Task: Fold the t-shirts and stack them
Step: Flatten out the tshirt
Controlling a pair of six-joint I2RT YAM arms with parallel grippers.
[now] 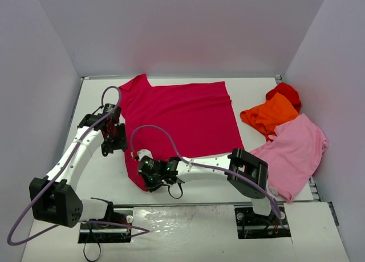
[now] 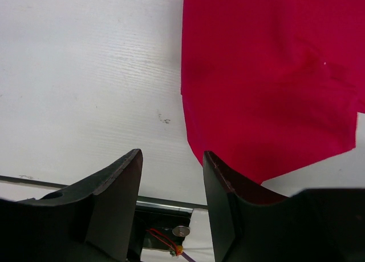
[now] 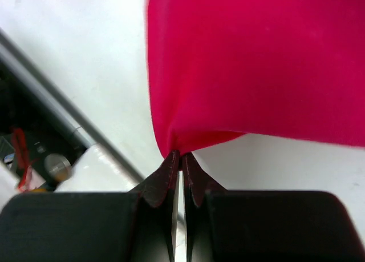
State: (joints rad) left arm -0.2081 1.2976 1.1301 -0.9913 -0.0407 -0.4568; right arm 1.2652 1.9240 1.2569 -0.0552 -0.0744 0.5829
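Observation:
The crimson t-shirt (image 1: 179,116) lies spread over the middle of the table. My right gripper (image 1: 140,172) is shut on its near left corner, and the right wrist view shows the cloth (image 3: 256,62) pinched at the tips of my right gripper (image 3: 180,156). My left gripper (image 1: 116,133) is open and empty beside the shirt's left edge. In the left wrist view my left gripper (image 2: 171,159) is over bare table, with the shirt (image 2: 268,73) to the right. The orange (image 1: 269,115), bright red (image 1: 285,92) and light pink (image 1: 293,150) t-shirts lie heaped at the right.
White walls close in the table (image 1: 102,176) on the left, back and right. The arm bases and cables (image 1: 108,222) sit at the near edge. A metal rail (image 2: 165,204) runs along the table's near edge.

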